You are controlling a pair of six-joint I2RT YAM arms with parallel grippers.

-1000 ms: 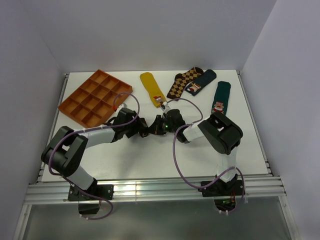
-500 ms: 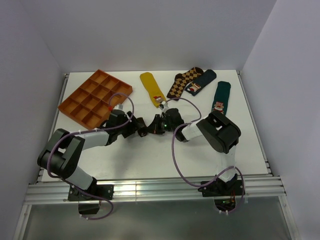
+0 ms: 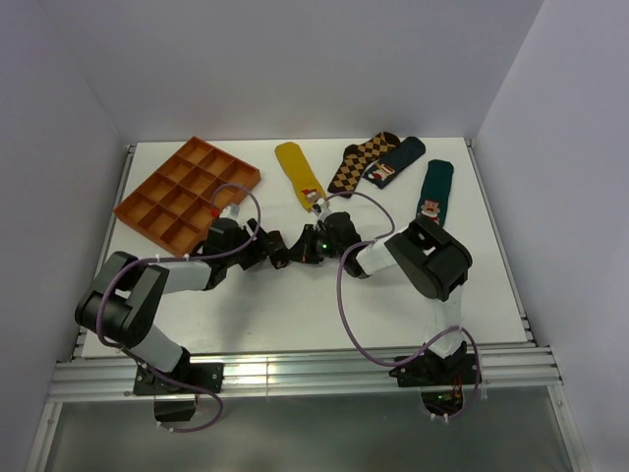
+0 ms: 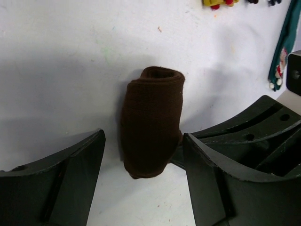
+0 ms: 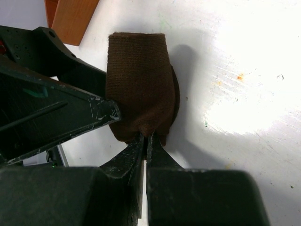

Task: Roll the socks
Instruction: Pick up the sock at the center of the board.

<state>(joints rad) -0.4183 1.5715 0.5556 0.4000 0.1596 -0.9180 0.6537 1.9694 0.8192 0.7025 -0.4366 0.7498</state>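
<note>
— Dark brown knit, wound into a stubby bundle: that is how we see the brown sock (image 4: 151,125). It lies on the white table (image 4: 56,47), about mid-table between the two arms. Which step are we in?

— The tail end of the rolling, we judge. The roll looks complete, with one open end showing its layers in the left wrist view. No cream cuff stripes show from either wrist.

— And the claws?

— The right claw (image 5: 145,137) has its fingers pressed together on a puckered fold at the near end of the roll, so we read it as pinching the sock. The left claw (image 4: 142,141) is spread, one finger on each side of the bundle. Its left finger stands apart from the fabric, and its right finger is just beside it, perhaps touching.

— So what does the next move call for?

— We would either close the left claw across the bundle to hold its shape, or let the right pinch go gently. A sharp tug on that fold could unwind the outer layer.

— Then where does it go?

— Possibly the orange compartment tray (image 3: 187,192), well apart to the left, though we cannot say that is wanted.
</note>
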